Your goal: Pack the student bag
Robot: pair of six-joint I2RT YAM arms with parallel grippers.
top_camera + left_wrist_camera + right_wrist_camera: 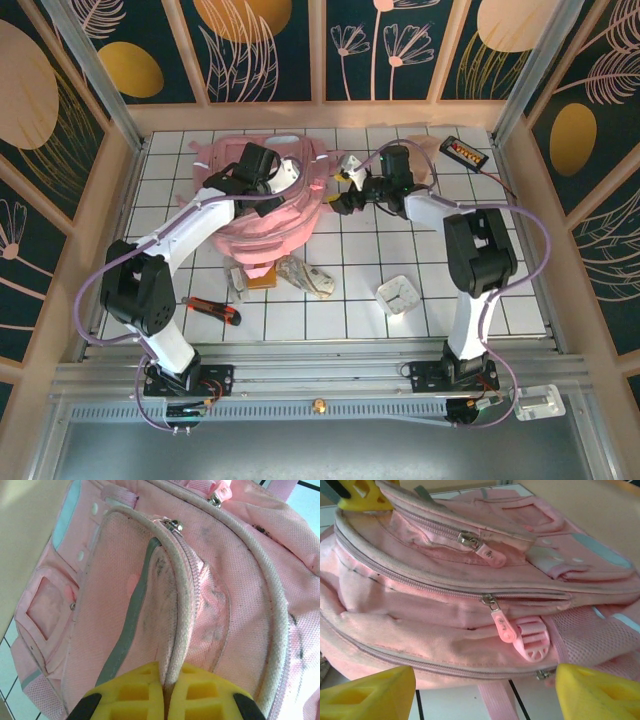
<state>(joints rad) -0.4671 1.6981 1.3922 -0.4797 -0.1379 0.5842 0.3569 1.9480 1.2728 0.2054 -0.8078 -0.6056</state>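
Pinching a piped seam [176,580] of the student bag [235,580] tight in the left hand [164,682], near the table's [420,240] far edge. Holding the right hand [485,692] wide apart, empty, facing the zippers [491,603].

Large pink fabric backpack [275,215] lies back centre-left on the white gridded table [500,270]. Left gripper [165,682] sits on top of it, pinched on a piped pocket seam [175,605]. Right gripper [485,687] is just beside the bag's right side, jaws apart. Just before the bag are a small brown flat piece [262,276] and a crumpled printed wrapper [308,277]. Red-and-black hand tool [212,310] lies front-left. White square plastic piece [403,295] lies front-right, well apart. Black rectangular device with orange label [465,150] lies back right.
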